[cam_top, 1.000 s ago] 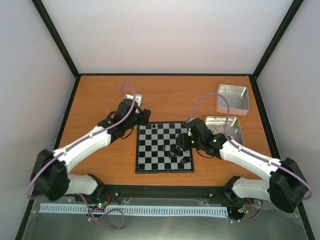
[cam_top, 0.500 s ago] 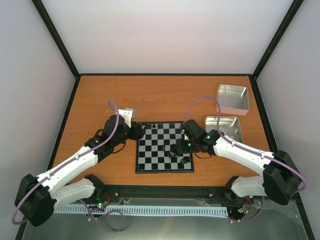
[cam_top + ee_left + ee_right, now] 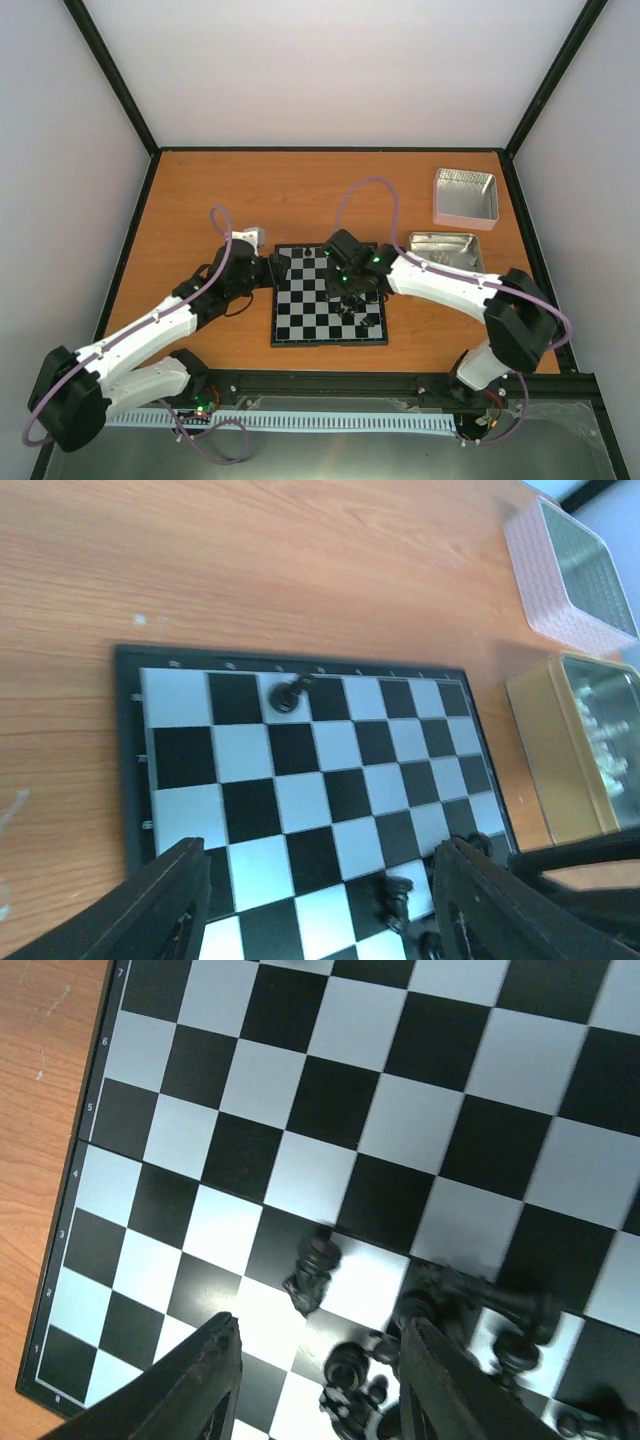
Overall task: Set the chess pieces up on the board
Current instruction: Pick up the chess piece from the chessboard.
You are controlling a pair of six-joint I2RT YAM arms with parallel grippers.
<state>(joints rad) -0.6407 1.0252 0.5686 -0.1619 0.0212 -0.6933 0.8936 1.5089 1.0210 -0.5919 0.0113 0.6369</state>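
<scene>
The board (image 3: 310, 300) lies at the table's middle, also in the left wrist view (image 3: 300, 770) and the right wrist view (image 3: 330, 1090). Several black chess pieces (image 3: 358, 308) lie bunched on its near right squares; in the right wrist view one piece (image 3: 313, 1265) stands apart from the bunch (image 3: 450, 1340). A single black piece (image 3: 288, 693) sits on the far row. My left gripper (image 3: 280, 265) (image 3: 320, 910) is open and empty over the board's left side. My right gripper (image 3: 350, 285) (image 3: 320, 1380) is open and empty just above the bunch.
A silver tin (image 3: 465, 195) (image 3: 570, 575) stands at the back right. A second tin (image 3: 450, 250) (image 3: 580, 750) holding cream-white pieces sits right of the board. The right arm stretches across the board's far right corner.
My left arm has pulled back from the far left of the board to its left edge. My right arm has swung left over the board's middle, above the bunched pieces.
</scene>
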